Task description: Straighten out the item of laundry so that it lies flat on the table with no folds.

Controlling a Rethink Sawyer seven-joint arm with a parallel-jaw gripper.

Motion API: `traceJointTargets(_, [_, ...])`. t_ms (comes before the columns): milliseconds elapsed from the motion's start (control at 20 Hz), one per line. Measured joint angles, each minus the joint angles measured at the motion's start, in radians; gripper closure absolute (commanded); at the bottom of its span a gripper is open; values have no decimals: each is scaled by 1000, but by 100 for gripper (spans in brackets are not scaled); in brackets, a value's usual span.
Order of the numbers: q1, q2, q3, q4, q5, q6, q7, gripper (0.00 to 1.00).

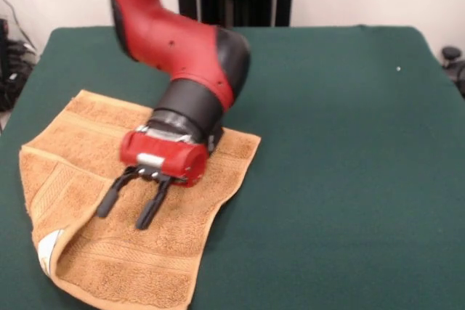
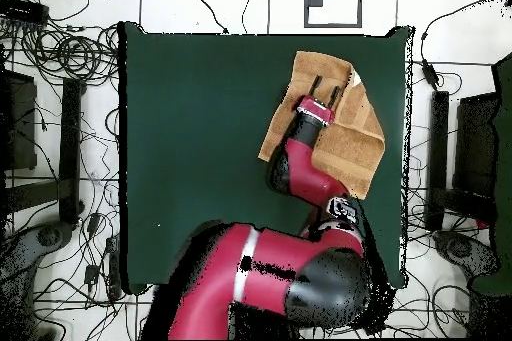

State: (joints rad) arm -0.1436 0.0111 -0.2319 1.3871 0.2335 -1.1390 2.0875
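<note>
Presently the gripper [image 1: 132, 210] is seen spread open, holding nothing, poised just over the towel [image 1: 94, 252], which lies near a corner of the table [image 1: 349, 179] with one edge flap folded over. If only the top layer is snagged, fresh creases may be dragged in.

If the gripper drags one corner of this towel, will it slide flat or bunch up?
Probably bunch: the towel is limp terry, already folded over at its tagged corner. The felt-like table likely grips it. The open gripper would likely lift only a drooping corner.
</note>
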Motion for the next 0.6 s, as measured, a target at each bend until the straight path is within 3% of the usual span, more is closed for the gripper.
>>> traceJointTargets(200, [56,20,-39,14,33,-63,0,0])
traceJointTargets(600, [85,54,-103,15,40,-19,0,0])
